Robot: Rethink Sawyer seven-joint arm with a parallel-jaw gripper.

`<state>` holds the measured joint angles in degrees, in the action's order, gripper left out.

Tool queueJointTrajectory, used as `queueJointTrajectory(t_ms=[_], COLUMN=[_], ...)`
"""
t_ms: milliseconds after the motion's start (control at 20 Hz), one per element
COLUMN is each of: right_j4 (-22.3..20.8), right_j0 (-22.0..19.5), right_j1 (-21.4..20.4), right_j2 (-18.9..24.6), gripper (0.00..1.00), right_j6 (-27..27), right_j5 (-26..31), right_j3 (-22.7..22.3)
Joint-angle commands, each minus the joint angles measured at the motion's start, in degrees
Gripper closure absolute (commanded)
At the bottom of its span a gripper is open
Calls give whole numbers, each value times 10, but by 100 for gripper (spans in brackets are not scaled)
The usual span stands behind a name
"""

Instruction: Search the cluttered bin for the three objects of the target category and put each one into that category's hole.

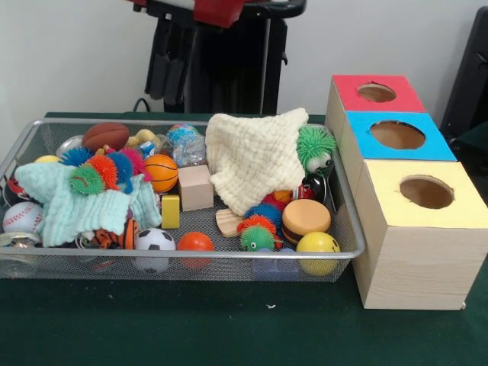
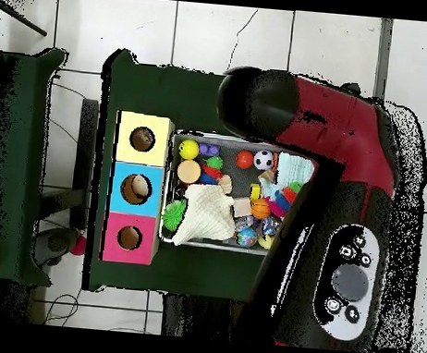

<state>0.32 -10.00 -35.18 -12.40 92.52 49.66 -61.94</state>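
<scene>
The arm (image 2: pixel 339 158) hangs over the basket (image 1: pixel 347 229), but I cannot tell what its gripper is doing, and the cloth (image 1: pixel 255 156) below might hide toys or snag.

The setting is a robotics test lab. A red and black robot arm (image 2: pixel 339 167) on a black pedestal (image 1: pixel 217 69) stands at 12 o'clock of a table (image 1: pixel 229 328) covered in dark green cloth. The floor (image 2: pixel 211 35) is pale tile and the wall (image 1: pixel 69 53) is plain white. At 3 o'clock on the table stands a staged apparatus: three wooden boxes (image 1: pixel 404 191) with coloured tops and round holes.
</scene>
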Motion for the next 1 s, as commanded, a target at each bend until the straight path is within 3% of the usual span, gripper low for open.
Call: queueJointTrajectory(t_ms=[50,800,1000], right_j4=[-59,-140,-138], right_j0=[-40,-115,-136], right_j1=[-6,-4,-1], right_j2=[109,185,213], gripper=[100,100,100], right_j6=[-166,-178,-152], right_j5=[-27,-60,-76], right_j3=[-93,-95,-111])
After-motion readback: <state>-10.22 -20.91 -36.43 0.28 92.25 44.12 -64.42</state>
